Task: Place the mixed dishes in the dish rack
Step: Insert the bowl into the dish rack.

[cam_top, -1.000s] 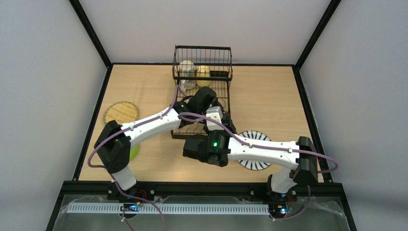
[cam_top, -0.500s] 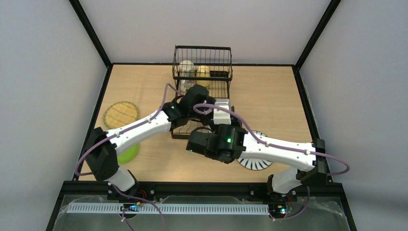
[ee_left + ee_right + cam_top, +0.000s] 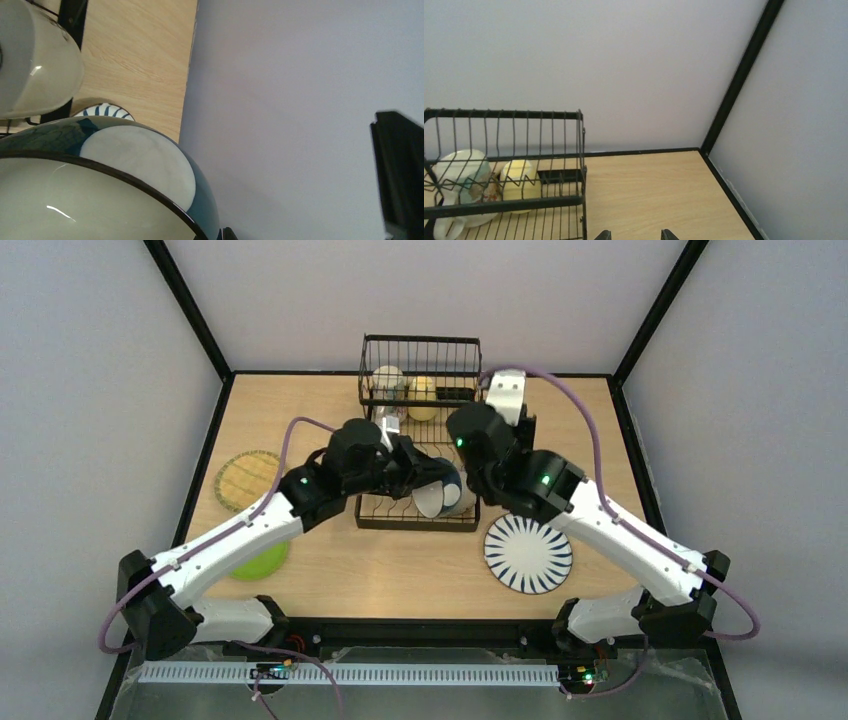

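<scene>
Left gripper [image 3: 418, 476] is being held fully closed against one small bowl, blue-white bowl [image 3: 457, 486]. Whether a rim is being pinched cannot be told.

Top view: white bowl is being propped in the front part of the one dish rack [image 3: 420, 525], blue-white bowl is being held above it. Two mugs, beige mug [image 3: 388, 382] and yellow mug [image 3: 423, 390], are being shown in its raised basket. Three plates are being shown on the table [image 3: 380, 570]: yellow woven-look plate [image 3: 250, 476], lime-green plate [image 3: 262, 562], striped plate [image 3: 528, 553].

Left wrist: both bowls are being shown close up, striped plate behind.

Right wrist: right gripper [image 3: 634, 234] is being held open, nothing between its fingers. Both mugs are being seen in the basket.
</scene>
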You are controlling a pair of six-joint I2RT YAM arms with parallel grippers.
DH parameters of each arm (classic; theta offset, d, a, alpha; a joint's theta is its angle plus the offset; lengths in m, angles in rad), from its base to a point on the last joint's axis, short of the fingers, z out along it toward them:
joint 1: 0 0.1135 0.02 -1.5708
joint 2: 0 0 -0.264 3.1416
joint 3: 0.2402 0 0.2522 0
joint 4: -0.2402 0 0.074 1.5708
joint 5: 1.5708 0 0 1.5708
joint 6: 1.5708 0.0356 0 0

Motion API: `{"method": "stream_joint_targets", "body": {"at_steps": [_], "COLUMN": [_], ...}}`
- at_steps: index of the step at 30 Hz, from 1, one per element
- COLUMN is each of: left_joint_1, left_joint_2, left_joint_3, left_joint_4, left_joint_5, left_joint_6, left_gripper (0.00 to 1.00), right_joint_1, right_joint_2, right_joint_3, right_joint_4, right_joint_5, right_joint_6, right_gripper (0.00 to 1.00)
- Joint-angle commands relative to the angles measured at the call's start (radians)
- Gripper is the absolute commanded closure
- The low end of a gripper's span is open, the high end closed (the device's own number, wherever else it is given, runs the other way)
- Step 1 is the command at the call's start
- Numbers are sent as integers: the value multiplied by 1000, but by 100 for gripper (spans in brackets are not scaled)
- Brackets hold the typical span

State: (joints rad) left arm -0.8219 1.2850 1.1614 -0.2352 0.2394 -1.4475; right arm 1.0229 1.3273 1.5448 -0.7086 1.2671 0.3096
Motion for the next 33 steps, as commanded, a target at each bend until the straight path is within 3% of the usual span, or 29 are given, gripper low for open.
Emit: {"method": "stream_joint_targets", "body": {"at_steps": [1,6,8,12,14,18,22,27,33], "left_joint_1": [44,105,138,201,215,236,249,273,341], "left_joint_2": [-94,-180,-206,-205,-184,-125,-50,27,103], "left_joint_3": [-67,-182,-259,-404,-428,-424,-421,-415,-439], "left_joint_4": [116,219,346,639,700,756,808,851,994], "left_joint_5": [44,101,148,253,296,394,487,571,633], "left_joint_6": [70,129,120,51,75,171,240,320,317], "left_gripper": [98,98,98,98,98,98,98,98,99], "right_joint_1": [-99,-234,-281,-364,-408,-494,-550,-599,-627], "right_joint_2": [63,124,130,96,68,17,-18,-19,-2], "right_joint_3": [130,214,214,142,90,-11,-89,-131,-164], "right_joint_4": [132,99,86,131,173,258,325,357,415], "right_joint_5": [-276,-539,-645,-860,-962,-1144,-1235,-1295,-1329], "right_joint_6": [-227,-218,-194,-161,-158,-152,-161,-171,-179], "right_gripper": [45,41,38,32,31,18,11,9,8]}}
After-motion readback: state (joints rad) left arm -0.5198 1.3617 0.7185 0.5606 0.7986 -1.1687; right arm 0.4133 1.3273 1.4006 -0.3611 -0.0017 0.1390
